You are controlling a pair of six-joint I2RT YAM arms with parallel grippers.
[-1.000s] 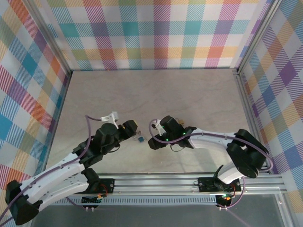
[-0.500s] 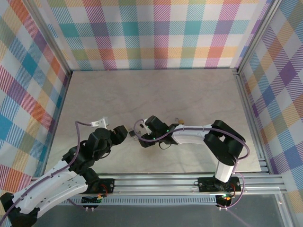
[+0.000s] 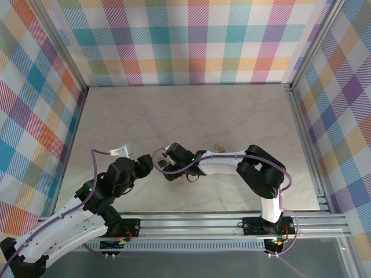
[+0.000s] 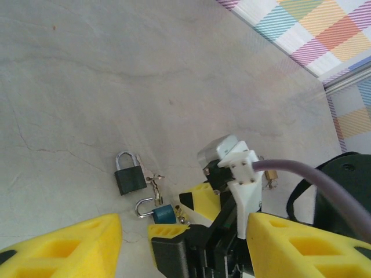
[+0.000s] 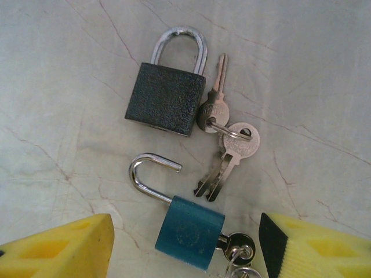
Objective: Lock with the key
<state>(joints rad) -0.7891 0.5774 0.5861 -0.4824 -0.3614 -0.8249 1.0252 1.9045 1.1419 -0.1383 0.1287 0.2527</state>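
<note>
Right pincer is open. Its yellow fingers sit either side of the blue padlock with gaps on both sides, gripping nothing. The blue padlock lies flat on the desk, shackle swung out and unlatched. A key is in the bottom of the body; the frame edge cuts off only the ring and key hanging from it. The dark padlock is just beyond, shackle shut. Spare keys on a ring touch its corner and lie between the two locks. Left pincer is also open and empty, much higher than the right one and aimed at the same spot.

What could go wrong, as I judge it:
- If the right pincer closes skewed, one finger may land on the key bow instead of the body. That could twist the key or push it out.
- The lock is flat and smooth, so a pinch could squirt it sideways into the spare keys or the dark padlock.
- The shackle's free end is turned away from its hole. Pressing it down before it is rotated back would jam it on the body top.
- The two pincers are aimed at the same spot, so a reach by the left arm could hit the right fingers or its cable.
- The spare keys look similar and lie near, so there is a risk of grabbing the wrong key.
- If the shackle snaps shut without the key turned, locking with the key stays unproven.
</note>
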